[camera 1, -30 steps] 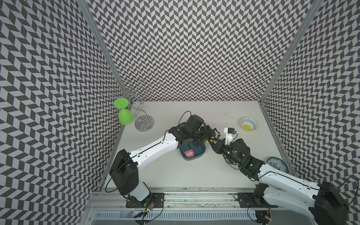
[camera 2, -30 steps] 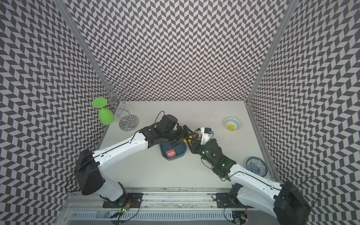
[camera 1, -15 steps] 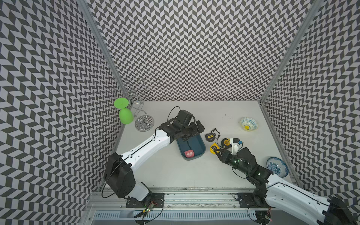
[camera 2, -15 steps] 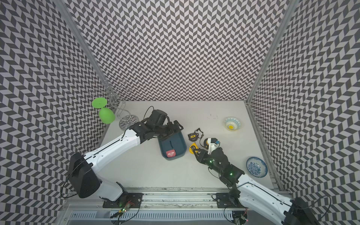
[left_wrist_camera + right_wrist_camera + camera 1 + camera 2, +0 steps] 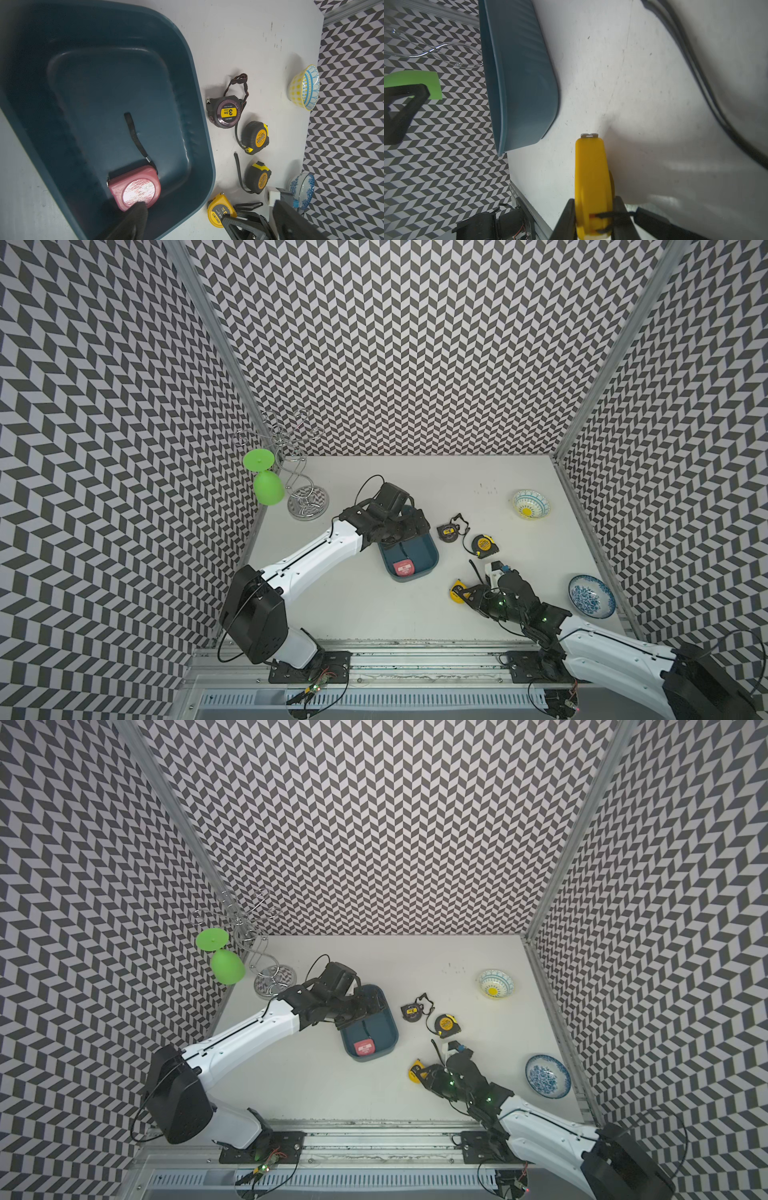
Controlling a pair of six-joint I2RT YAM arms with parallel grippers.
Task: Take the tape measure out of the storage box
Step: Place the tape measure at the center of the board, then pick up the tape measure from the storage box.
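Yellow tape measure [image 5: 220, 209] marked "deli 3m", pinched by right hand [image 5: 593, 207]; left hand [image 5: 409, 529] spread above teal storage box [image 5: 182, 87] with pink tape measure [image 5: 135, 190]; white worktop [image 5: 365, 605], chevron walls [image 5: 395, 344].

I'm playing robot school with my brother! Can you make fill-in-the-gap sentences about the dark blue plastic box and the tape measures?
The dark teal plastic storage box holds only ___ tape measure, a pink one. The small plastic tape measure in the shut right gripper is coloured ___. The left gripper hangs over the box with its jaws ___.
Missing words: one, yellow, open.
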